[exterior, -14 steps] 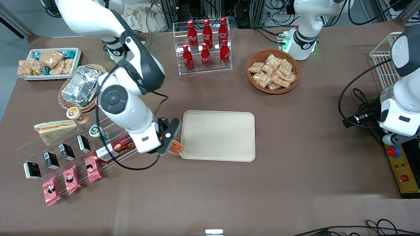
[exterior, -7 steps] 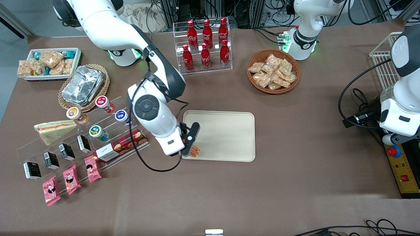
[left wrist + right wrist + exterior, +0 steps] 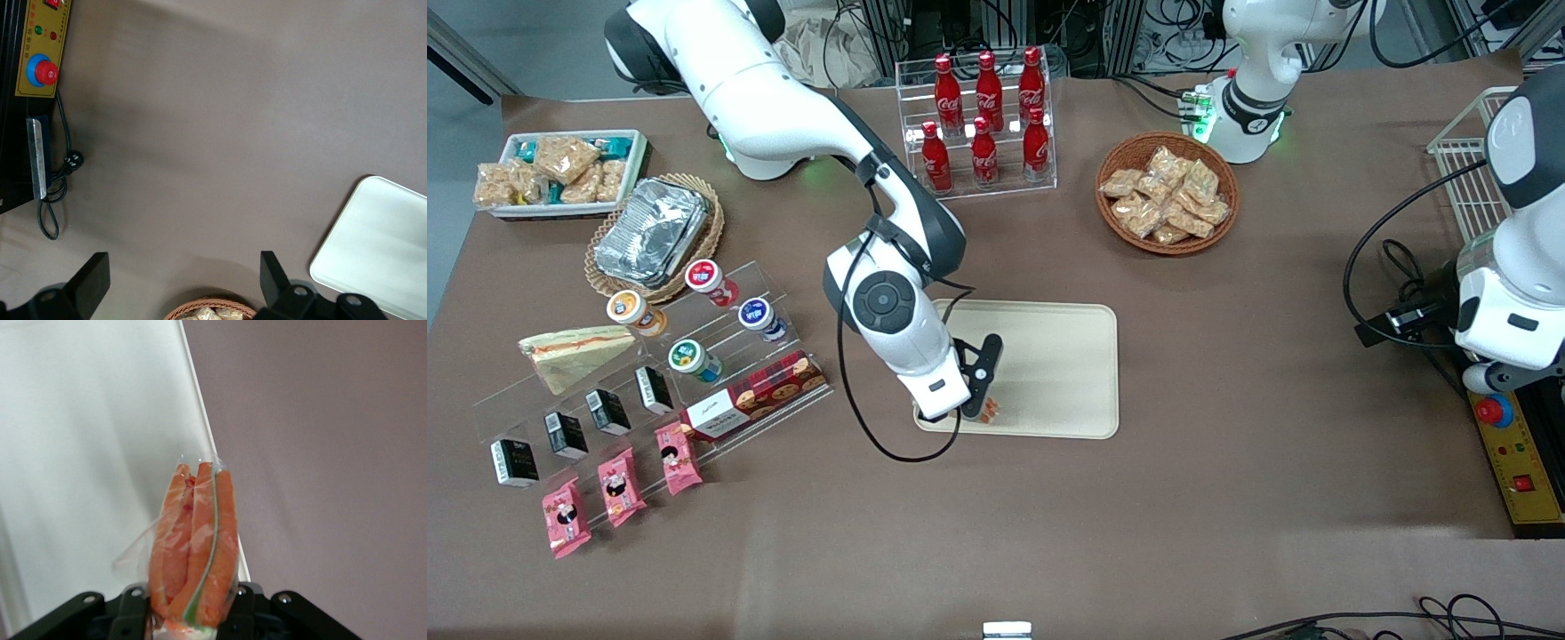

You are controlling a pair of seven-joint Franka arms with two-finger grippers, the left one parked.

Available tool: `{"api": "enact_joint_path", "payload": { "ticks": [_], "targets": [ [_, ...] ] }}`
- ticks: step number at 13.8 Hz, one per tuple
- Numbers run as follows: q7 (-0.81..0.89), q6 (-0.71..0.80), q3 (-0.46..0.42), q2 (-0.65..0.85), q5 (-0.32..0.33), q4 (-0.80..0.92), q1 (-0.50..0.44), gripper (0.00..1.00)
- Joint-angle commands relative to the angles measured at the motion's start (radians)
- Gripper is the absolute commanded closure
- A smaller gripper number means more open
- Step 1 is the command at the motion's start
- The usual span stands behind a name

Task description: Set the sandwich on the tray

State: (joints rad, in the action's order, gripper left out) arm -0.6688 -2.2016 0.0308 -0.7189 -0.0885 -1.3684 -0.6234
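Note:
The sandwich (image 3: 193,547) is plastic-wrapped with orange layers and a thin green stripe; it shows as a small orange tip in the front view (image 3: 991,411). My right gripper (image 3: 980,404) is shut on it, its fingers pressing the wrapped sides (image 3: 190,620). It holds the sandwich just above the edge of the cream-beige tray (image 3: 1049,356) nearest the front camera, at the corner toward the working arm's end. The tray's rim (image 3: 200,420) runs under the sandwich in the right wrist view. A corner of the tray also shows in the left wrist view (image 3: 380,253).
A paler wedge sandwich (image 3: 574,351) and a clear rack of cups, boxes and pink packets (image 3: 649,382) lie toward the working arm's end. A cola bottle rack (image 3: 983,120) and a snack basket (image 3: 1168,193) stand farther from the front camera than the tray.
My right gripper has carried the sandwich from beside the rack toward the parked arm's end, from off the tray's corner to over its near edge.

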Motion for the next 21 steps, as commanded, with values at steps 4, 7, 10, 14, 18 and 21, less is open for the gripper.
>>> {"api": "enact_joint_path", "payload": {
  "ticks": [4, 7, 10, 14, 18, 21],
  "targets": [
    [0.009, -0.119, 0.006, -0.079, -0.004, 0.005, -0.018, 0.66],
    [0.008, -0.124, 0.006, -0.077, -0.005, 0.003, -0.041, 0.62],
    [0.012, -0.127, 0.006, -0.08, -0.014, 0.003, -0.044, 0.26],
    [0.015, -0.107, 0.005, -0.053, -0.026, 0.006, -0.018, 0.0],
    [0.052, 0.058, 0.017, 0.042, -0.106, 0.003, 0.089, 0.0],
    [0.069, 0.221, 0.015, 0.139, -0.111, 0.003, 0.21, 0.0]
  ]
}}
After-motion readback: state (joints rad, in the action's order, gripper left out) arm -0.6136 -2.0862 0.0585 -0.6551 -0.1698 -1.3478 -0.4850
